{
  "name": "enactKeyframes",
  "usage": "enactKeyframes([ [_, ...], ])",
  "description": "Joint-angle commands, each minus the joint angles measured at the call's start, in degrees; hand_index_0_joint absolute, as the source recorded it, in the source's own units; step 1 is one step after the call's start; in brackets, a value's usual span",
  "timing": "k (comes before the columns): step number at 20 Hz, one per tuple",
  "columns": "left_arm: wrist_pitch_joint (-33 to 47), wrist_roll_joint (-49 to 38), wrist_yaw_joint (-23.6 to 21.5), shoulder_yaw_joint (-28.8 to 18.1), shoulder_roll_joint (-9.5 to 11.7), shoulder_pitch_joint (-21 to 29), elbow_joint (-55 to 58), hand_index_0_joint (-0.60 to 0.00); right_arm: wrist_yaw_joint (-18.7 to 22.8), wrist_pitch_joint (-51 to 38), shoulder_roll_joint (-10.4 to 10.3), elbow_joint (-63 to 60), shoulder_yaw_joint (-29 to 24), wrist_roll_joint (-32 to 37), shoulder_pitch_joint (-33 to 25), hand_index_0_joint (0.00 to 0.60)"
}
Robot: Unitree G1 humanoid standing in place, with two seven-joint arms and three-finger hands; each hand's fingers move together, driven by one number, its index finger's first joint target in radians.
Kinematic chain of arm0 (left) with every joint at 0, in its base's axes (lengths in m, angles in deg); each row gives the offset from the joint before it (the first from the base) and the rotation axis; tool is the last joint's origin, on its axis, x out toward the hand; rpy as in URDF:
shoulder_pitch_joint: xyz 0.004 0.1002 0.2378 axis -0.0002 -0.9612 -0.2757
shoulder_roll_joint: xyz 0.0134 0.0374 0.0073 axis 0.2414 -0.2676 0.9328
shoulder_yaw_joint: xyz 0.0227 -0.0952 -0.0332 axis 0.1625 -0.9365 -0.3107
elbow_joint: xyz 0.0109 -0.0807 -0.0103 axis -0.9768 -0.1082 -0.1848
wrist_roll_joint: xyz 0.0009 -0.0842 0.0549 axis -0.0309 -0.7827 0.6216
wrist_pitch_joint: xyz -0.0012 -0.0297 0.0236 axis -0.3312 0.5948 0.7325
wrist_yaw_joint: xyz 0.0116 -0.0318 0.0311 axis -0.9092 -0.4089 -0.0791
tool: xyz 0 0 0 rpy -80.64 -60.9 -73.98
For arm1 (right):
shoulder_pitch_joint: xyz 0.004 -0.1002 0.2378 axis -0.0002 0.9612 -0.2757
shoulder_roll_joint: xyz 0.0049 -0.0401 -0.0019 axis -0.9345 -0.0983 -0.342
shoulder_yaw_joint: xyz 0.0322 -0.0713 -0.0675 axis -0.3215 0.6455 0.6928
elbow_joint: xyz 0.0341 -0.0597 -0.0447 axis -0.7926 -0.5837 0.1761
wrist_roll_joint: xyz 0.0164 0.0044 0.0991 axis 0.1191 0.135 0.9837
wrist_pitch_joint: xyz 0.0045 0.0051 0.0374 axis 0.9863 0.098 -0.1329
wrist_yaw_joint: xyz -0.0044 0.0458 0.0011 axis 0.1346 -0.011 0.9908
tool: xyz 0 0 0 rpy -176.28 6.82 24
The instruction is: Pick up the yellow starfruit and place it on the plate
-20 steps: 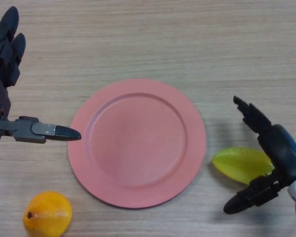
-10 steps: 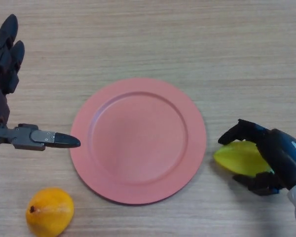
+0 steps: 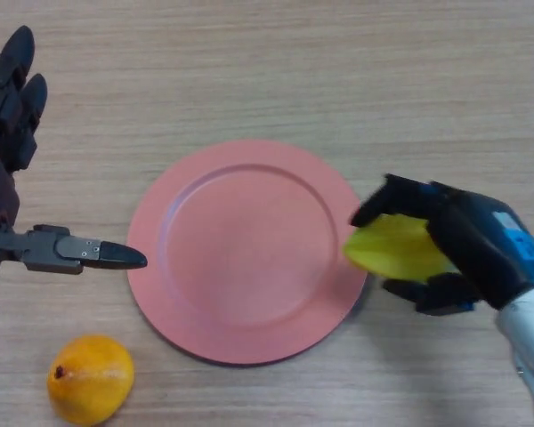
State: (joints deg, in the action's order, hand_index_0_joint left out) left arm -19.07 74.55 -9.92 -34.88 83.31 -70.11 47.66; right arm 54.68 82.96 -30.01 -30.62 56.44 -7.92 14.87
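Here, right robot hand [image 3: 467, 253] curled around yellow starfruit [image 3: 393, 248] at pink plate [image 3: 249, 251] rim, left robot hand [image 3: 9, 160] fingers straight, holding nothing.

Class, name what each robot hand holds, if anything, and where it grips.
The right robot hand grips the starfruit around its right end. The left robot hand holds nothing.

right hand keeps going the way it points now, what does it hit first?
The right hand, shut on the starfruit, points left, toward the plate. The fruit's tip already overlaps the plate's right rim, so the plate comes first; its height above the rim is unclear.
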Motion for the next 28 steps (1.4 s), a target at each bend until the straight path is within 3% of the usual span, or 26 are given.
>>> enactKeyframes([
  [1,8.2,-2.5,0.5,-4.5,2.1,1.3,3.0,0.000,2.1,-2.1,-0.3,2.2,2.0,3.4,-4.0,0.600],
  [2,7.6,-3.1,0.7,-4.9,2.2,1.1,3.3,0.000,3.8,2.4,-0.4,1.9,5.5,8.2,-5.4,0.600],
  [5,6.6,-4.0,1.6,-6.2,2.8,0.9,4.4,0.000,8.0,5.6,-0.5,-1.0,11.0,13.3,-8.3,0.600],
  [9,8.0,-5.0,1.5,-7.9,3.3,0.5,4.5,0.000,15.7,2.5,-0.5,-11.6,17.1,18.7,-13.6,0.600],
  [10,8.0,-5.6,1.8,-8.1,3.4,0.3,4.7,0.000,15.3,5.8,-0.5,-11.9,18.9,21.6,-14.4,0.600],
  [13,7.8,-6.5,2.3,-8.5,3.5,0.2,4.8,0.000,9.8,8.9,-0.5,-13.6,20.3,18.8,-14.2,0.600],
  [16,8.1,-6.2,2.6,-8.6,3.5,-0.1,4.8,0.000,10.6,11.6,-0.5,-12.8,20.6,20.6,-14.5,0.200],
  [18,7.8,-5.6,2.5,-8.6,3.3,-0.6,5.3,0.000,13.5,13.5,-0.5,-11.9,19.8,23.2,-15.8,0.000],
  [23,6.9,-4.9,3.5,-8.8,3.4,-0.7,6.1,0.000,15.4,16.6,-0.5,-5.3,14.3,26.4,-15.8,0.000],
  [28,4.3,-5.5,4.3,-7.6,2.9,-0.6,7.3,0.000,9.6,19.8,-0.5,10.1,2.0,27.7,-10.0,0.000],
])
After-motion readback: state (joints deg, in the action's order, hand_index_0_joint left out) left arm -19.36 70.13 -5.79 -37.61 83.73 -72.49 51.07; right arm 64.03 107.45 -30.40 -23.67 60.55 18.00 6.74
